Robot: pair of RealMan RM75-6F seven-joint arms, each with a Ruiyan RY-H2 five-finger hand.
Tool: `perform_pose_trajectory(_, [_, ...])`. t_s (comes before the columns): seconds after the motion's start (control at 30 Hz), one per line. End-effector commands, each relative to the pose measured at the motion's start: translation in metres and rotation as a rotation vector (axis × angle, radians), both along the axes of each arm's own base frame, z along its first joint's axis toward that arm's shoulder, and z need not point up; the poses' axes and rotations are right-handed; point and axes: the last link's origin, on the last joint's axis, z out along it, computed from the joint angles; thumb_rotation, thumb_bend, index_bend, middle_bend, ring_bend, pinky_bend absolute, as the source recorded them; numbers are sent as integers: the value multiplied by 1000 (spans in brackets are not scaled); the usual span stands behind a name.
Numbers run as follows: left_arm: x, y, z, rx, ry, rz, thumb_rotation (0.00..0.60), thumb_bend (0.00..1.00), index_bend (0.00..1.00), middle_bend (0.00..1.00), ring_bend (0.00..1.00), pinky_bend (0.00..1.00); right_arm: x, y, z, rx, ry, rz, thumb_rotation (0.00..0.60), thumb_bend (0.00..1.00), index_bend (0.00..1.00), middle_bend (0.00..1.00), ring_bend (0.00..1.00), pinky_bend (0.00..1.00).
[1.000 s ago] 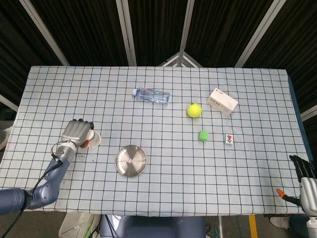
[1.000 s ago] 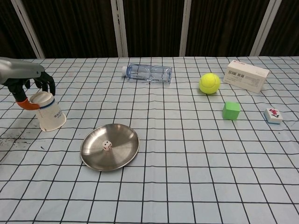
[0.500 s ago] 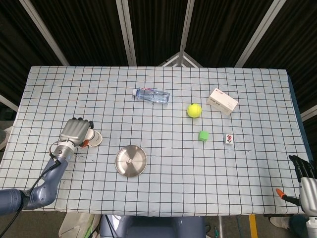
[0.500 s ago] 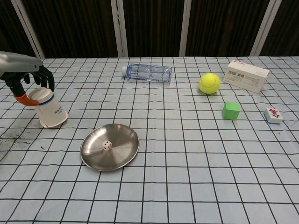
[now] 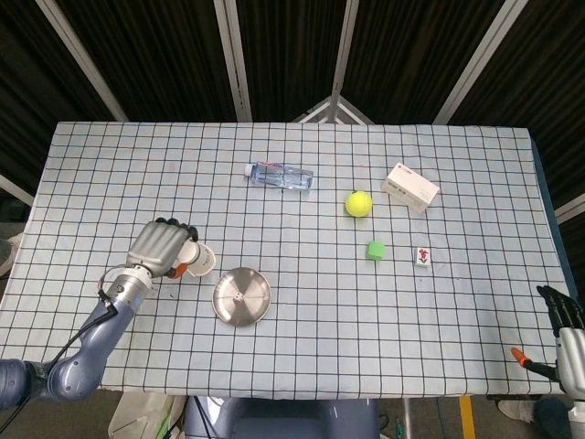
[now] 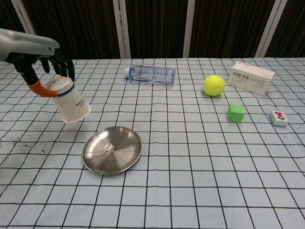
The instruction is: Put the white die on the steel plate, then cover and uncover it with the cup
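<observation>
- Chest view, far left: left hand [image 6: 45, 71] grips the paper cup [image 6: 69, 99] by its base, mouth tilted down and toward the plate. A second ago the cup sat low on the left part of the table; now it is lifted clear of the cloth and carried inward, just up-left of the plate.
- Head view agrees: left hand [image 5: 163, 249] and cup [image 5: 199, 258] sit just beside the plate's left rim, not yet over it.
- Steel plate [image 6: 127, 153] rests on the checked tablecloth [image 6: 190, 181], unmoved. White die [image 6: 109, 149] lies inside it, near the middle, uncovered. First step reads as done; the covering step is under way.
- Judgement: cup needs to travel a little further right, level out mouth-down, then descend over the die. The tilt could catch the rim or nudge the die.
- Further right, all untouched: water bottle [image 6: 151, 74] on its side, tennis ball [image 6: 214, 85], green cube [image 6: 236, 113], white box [image 6: 252, 78], small tile [image 6: 279, 117].
- Far right, head view: right hand [image 5: 567, 334] hangs off the table's corner, holding nothing visible; fingers too cropped to judge, cannot tell.
</observation>
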Motion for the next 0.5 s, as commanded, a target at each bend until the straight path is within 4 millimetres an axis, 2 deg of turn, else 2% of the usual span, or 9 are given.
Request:
perform_pose_trajectory(0.03, [28, -10, 1, -24, 17, -57, 600, 556, 404, 384, 224, 226, 0, 1, 2, -5, -3, 2, 600, 42, 116, 124, 115, 15])
perform_pose_trajectory(0.2, [45, -21, -10, -66, 51, -74, 600, 552, 404, 384, 224, 226, 1, 1, 4, -12, -10, 8, 600, 42, 116, 124, 115, 15])
perform_pose_trajectory(0.5, [51, -27, -37, -108, 104, -65, 600, 551, 406, 384, 224, 226, -1, 2, 7, -20, -18, 1, 600, 42, 116, 124, 115, 15])
